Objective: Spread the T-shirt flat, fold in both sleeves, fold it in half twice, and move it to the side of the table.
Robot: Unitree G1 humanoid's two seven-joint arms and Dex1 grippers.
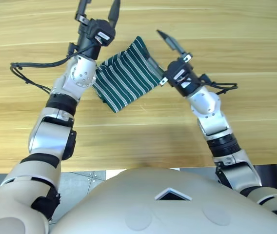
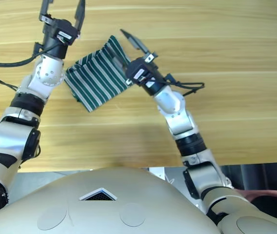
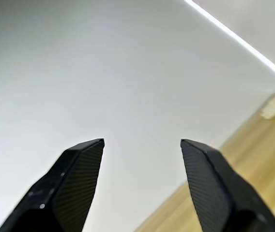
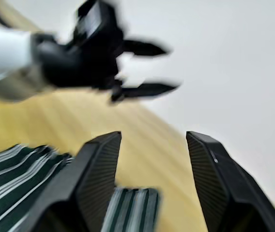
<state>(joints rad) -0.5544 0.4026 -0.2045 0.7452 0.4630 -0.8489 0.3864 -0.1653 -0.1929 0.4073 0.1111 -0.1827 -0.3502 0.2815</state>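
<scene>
The T-shirt (image 1: 126,75) is dark green with white stripes. It lies folded into a small rectangle on the wooden table (image 1: 202,29), turned at an angle. My left gripper (image 1: 98,7) is at the shirt's far left corner, lifted clear of the cloth, open with nothing between its fingers (image 3: 82,164). My right gripper (image 1: 154,46) hovers at the shirt's right edge, also open and empty, one finger over the cloth's edge. In the right wrist view the striped shirt (image 4: 21,169) lies below the open fingers (image 4: 99,164), with the left gripper (image 4: 169,67) farther off.
Bare wood stretches to the right of the shirt and along the near side (image 1: 143,136). A black cable (image 1: 31,66) trails from my left arm over the table's left part. The table's near edge (image 1: 128,168) runs just above my body.
</scene>
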